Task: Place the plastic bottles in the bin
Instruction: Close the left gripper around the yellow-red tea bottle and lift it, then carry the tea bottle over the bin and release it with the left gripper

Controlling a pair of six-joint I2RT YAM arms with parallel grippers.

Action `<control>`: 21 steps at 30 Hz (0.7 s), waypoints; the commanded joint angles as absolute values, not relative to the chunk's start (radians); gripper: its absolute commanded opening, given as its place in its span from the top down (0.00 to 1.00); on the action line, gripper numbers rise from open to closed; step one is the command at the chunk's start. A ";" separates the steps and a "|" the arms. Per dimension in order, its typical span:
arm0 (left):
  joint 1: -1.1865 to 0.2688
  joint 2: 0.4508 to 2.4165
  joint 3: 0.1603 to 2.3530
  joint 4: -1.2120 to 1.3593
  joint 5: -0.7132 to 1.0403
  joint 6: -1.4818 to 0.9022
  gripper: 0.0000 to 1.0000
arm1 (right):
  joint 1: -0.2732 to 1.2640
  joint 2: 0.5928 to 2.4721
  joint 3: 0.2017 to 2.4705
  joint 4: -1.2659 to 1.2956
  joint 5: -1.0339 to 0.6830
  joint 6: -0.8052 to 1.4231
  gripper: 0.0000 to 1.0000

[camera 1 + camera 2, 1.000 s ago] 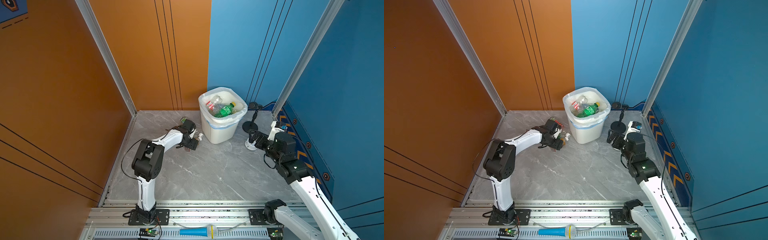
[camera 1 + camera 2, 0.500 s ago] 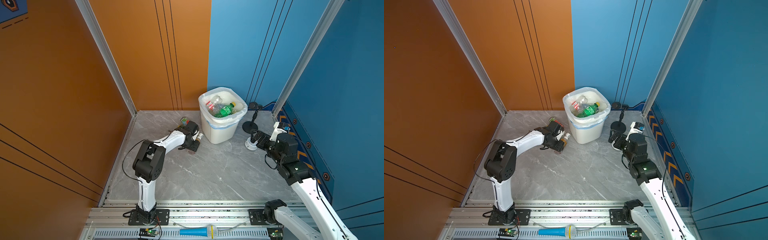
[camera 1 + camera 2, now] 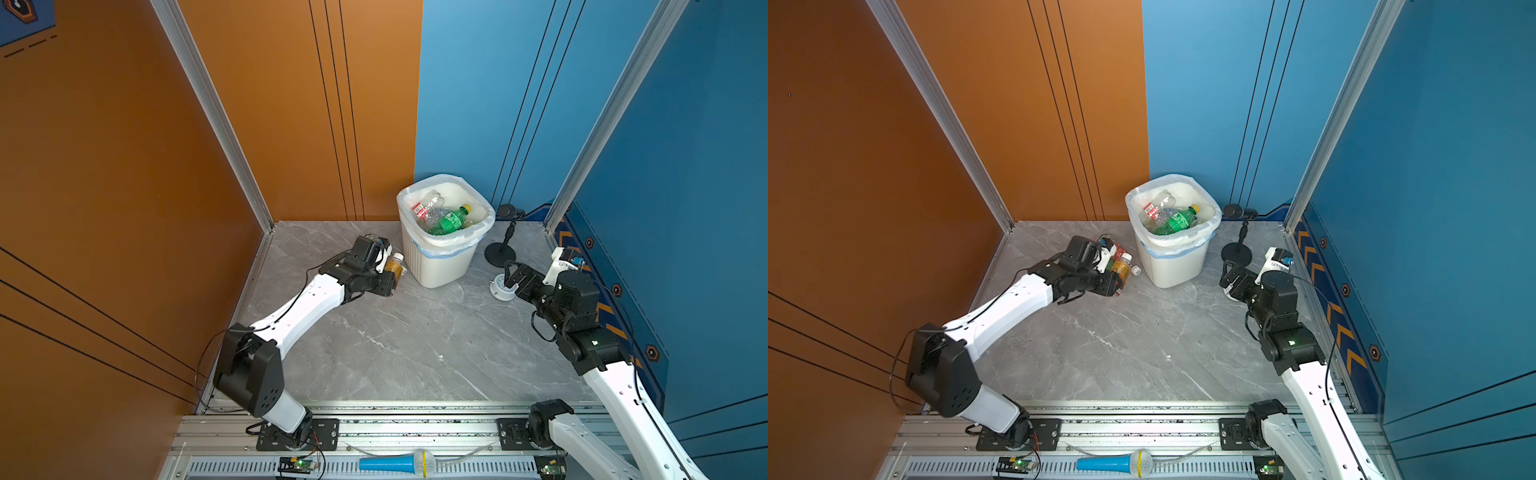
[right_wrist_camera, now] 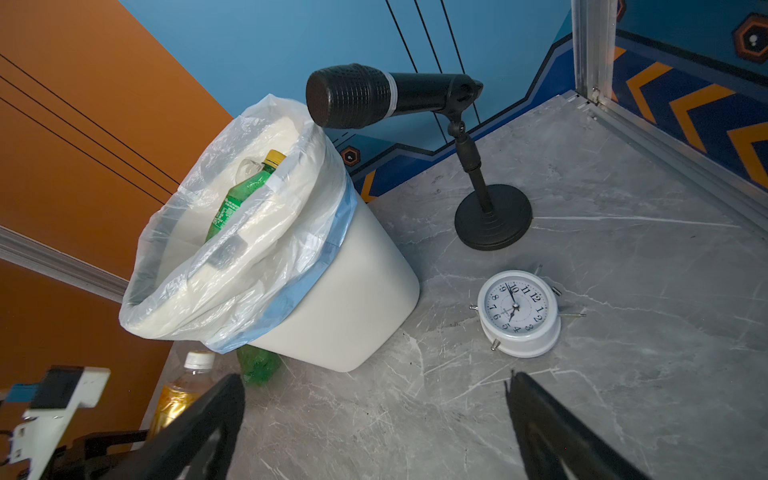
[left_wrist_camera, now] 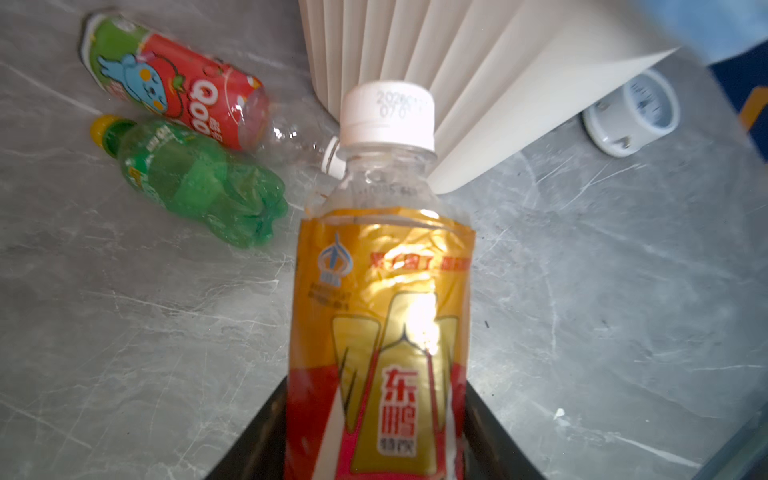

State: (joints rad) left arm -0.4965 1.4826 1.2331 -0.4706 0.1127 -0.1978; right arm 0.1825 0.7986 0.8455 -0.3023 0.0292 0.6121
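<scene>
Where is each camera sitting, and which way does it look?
Both top views: high overhead, looking down on table, bin, left arm, right arm.
Left wrist: rides the left arm, looks along jaws shut on the yellow-labelled bottle, toward the bin.
Right wrist: rides the right arm, over open jaws, facing clock, microphone stand.
Shared by all: bin, that bottle.

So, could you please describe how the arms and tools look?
Left arm and right arm: white shells, black joints, thin black cables looping alongside. The left tool and right tool are black, with white camera mounts.
</scene>
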 commanded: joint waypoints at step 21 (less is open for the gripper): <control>-0.463 1.552 1.642 -0.142 0.338 -0.287 0.49 | 0.156 0.754 0.819 -0.284 0.015 0.647 0.00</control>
State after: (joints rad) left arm -0.4492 1.4765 1.5600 -0.1608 0.2737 -0.2745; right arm 0.1658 0.7715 0.8307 -0.2958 0.0280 0.6369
